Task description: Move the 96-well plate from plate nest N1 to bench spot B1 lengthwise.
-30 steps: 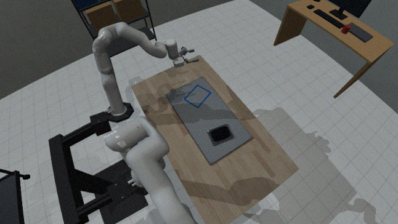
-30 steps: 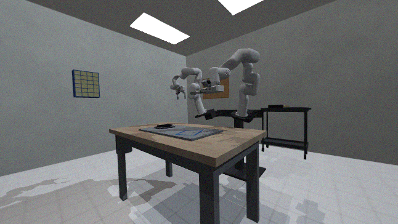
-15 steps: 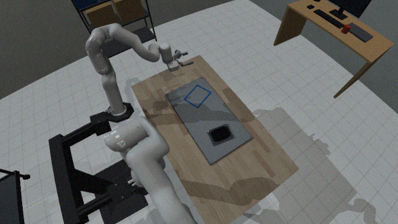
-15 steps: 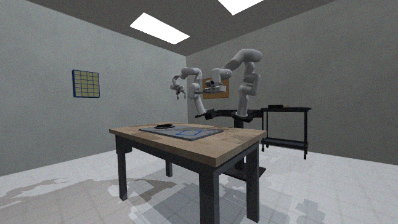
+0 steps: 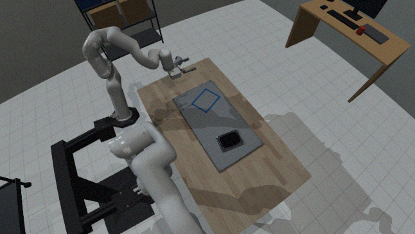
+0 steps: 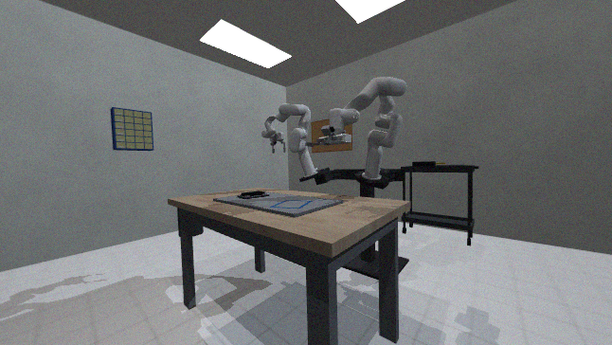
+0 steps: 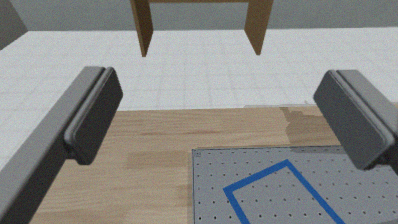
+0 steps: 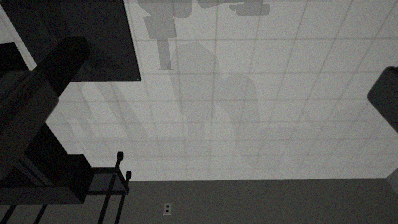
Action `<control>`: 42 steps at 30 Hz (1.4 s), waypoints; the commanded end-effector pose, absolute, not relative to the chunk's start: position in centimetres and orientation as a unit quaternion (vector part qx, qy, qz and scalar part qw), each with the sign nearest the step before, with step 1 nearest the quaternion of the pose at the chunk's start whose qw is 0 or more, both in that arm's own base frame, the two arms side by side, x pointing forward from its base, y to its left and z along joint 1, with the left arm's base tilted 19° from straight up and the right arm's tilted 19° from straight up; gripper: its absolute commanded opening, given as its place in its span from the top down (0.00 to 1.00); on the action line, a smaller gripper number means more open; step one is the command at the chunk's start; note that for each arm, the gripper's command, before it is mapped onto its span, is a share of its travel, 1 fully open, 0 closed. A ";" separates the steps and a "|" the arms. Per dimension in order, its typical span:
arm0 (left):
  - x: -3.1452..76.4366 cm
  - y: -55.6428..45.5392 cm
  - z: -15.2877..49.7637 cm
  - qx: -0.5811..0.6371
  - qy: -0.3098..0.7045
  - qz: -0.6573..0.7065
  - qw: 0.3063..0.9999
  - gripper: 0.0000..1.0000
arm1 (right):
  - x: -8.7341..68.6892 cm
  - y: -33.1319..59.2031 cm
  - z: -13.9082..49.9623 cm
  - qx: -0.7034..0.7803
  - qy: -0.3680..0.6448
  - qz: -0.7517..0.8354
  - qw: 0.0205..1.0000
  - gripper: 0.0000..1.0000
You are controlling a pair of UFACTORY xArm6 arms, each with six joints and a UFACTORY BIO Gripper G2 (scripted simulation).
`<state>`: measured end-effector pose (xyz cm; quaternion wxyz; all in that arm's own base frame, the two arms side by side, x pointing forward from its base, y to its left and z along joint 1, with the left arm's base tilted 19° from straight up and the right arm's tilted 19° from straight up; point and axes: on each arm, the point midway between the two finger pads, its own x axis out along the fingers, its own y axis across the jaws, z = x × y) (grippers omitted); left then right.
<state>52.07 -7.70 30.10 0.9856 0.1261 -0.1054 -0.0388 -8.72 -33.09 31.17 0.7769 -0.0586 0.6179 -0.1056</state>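
Note:
The dark 96-well plate (image 5: 230,139) (image 6: 252,194) sits in its nest (image 5: 223,150) near one end of the grey perforated board (image 5: 205,141) (image 7: 210,172). Its wells cannot be made out. The blue taped outline (image 5: 199,96) (image 7: 311,191) lies near the board's other end, with nothing inside it, and is turned at an angle to the board's edges. My left gripper (image 5: 191,63) (image 7: 224,117) is partly open and empty, above the table end beyond the outline. My right gripper (image 6: 279,151) is open and empty, away from the plate; in the top view it is hidden.
The board lies on a wooden table (image 5: 276,161) (image 6: 332,237). The right arm (image 5: 154,154) stands beside the table in the top view. A desk (image 5: 340,35) with a monitor and red cup, a shelf with boxes (image 5: 138,36) and a dark cart (image 6: 441,218) stand away from the table.

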 end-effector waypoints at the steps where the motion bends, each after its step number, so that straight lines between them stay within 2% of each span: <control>1: 50.3 -7.6 29.7 0.125 -0.108 -0.032 0.986 0.63 | -8.7 -33.1 31.3 -0.060 0.618 -0.107 0.777 0.00; 6: 48.0 -7.3 28.8 0.123 -0.108 -0.013 0.986 0.63 | -8.7 -33.1 31.3 -0.060 0.618 -0.107 0.777 0.00; 19: 47.8 -7.3 28.7 0.123 -0.108 -0.013 0.986 0.63 | -8.7 -33.1 31.3 -0.060 0.618 -0.107 0.777 0.00; 26: 48.2 -9.4 27.4 0.131 -0.098 -0.095 0.982 0.63 | -8.7 -33.1 31.3 -0.060 0.618 -0.107 0.777 0.00; 42: 49.2 -15.3 23.8 0.131 -0.097 -0.098 0.982 0.63 | -8.7 -33.1 31.3 -0.060 0.618 -0.107 0.777 0.00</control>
